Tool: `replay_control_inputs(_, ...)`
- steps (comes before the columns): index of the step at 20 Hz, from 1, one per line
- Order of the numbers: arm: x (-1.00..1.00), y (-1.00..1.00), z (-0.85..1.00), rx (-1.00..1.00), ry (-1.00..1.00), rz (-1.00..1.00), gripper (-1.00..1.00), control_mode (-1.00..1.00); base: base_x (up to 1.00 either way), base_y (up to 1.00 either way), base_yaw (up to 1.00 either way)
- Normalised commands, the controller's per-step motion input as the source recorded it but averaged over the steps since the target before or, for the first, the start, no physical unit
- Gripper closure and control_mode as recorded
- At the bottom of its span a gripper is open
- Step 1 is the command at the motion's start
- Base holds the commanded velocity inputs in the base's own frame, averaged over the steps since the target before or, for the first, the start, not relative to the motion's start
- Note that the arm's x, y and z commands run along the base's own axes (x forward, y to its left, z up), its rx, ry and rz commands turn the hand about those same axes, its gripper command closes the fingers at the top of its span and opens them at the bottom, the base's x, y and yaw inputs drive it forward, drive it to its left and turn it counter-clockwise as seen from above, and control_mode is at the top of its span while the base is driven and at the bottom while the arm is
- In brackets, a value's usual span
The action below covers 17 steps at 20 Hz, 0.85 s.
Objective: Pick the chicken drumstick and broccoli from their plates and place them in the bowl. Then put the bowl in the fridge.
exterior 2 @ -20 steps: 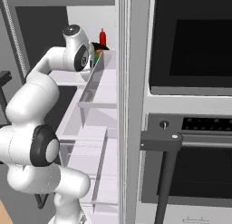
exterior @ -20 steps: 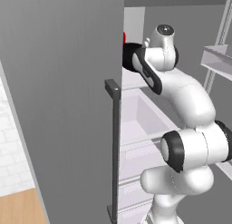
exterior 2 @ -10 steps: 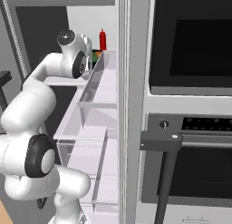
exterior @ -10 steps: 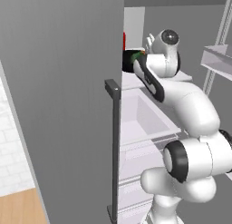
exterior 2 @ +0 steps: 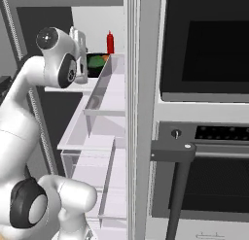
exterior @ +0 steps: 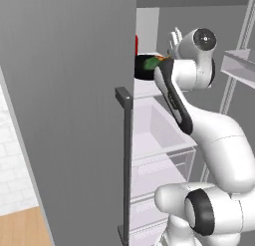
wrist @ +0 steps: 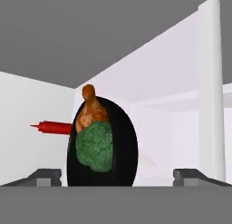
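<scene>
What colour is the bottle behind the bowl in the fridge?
Red; the bottle shows best in the right base view, behind the black bowl.

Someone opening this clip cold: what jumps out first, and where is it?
The black bowl on a shelf inside the open fridge, holding the broccoli with the chicken drumstick behind it. A red bottle stands at the back of that shelf. The open end effector sits in front of the bowl, fingertips apart.

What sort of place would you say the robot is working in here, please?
A home-style kitchen, rendered rather than real. An open fridge holds a black bowl of food beside a red bottle, and a built-in oven stands next to it.
</scene>
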Motion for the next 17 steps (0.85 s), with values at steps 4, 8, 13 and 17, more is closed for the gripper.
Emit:
replay_control_inputs(4, -1.0, 0.07, 0.61, -0.04, 0.0, 0.1, -1.0, -1.0, 0.0, 0.0, 0.0)
replay_control_inputs(8, -1.0, 0.07, 0.36, -0.08, 0.04, 0.13, -1.0, -1.0, 0.0, 0.0, 0.0)
replay_control_inputs(13, -1.0, 0.07, -0.51, -0.14, 0.0, 0.16, -1.0, -1.0, 0.0, 0.0, 0.0)
replay_control_inputs(17, -1.0, 0.0, -0.48, -0.16, 0.0, 0.12, -1.0, -1.0, 0.0, 0.0, 0.0)
